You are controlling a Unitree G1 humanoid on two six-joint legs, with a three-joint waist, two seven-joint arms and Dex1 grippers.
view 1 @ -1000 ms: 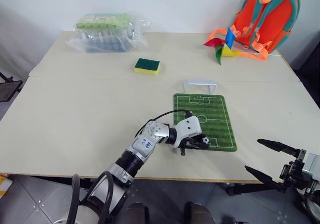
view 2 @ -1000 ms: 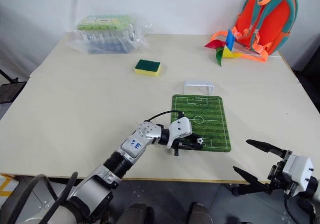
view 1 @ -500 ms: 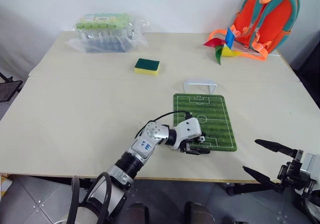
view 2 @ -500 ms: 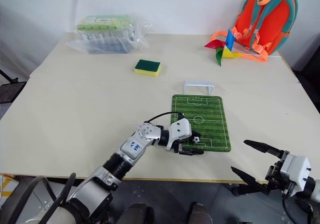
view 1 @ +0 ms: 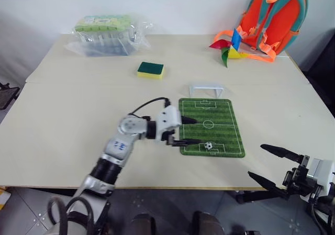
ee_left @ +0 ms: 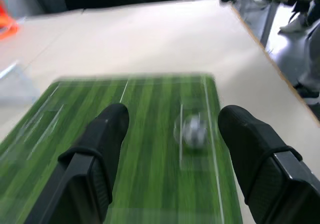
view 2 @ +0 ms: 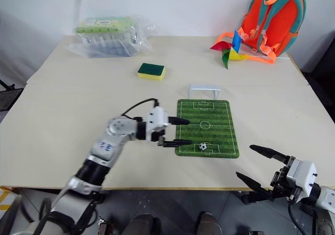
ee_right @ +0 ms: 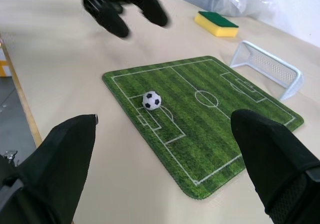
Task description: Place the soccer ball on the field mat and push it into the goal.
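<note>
1. On the near end of the field mat [view 1: 211, 126], inside the printed penalty box, rests the soccer ball [view 1: 209, 146]; nothing touches it.
2. Field mat: green striped rectangle with white pitch lines, lying flat on the beige table [view 1: 78, 109], its long side running away from the robot.
3. Goal [view 1: 208, 90]: low white frame standing just beyond the far end of the mat, at the opposite end from the ball.
4. Left gripper [view 1: 187, 131]: claw spread wide and empty, poised at the mat's left edge, fingers pointing across the mat toward the right. Ball lies apart from it, ahead of the fingertips; in the left wrist view it sits between the lines of the two fingers [ee_left: 102, 149].
5. Right gripper [view 1: 272, 166]: claw spread wide and empty, held off the table's near edge, to the right of the mat.
6. Sponge [view 1: 150, 69]: green over yellow, on the table beyond the mat, to the left of the goal.
7. Plastic-wrapped package [view 1: 104, 33]: far left of the table.
8. Pinwheel [view 1: 227, 43] and orange backpack [view 1: 272, 15]: far right corner.
</note>
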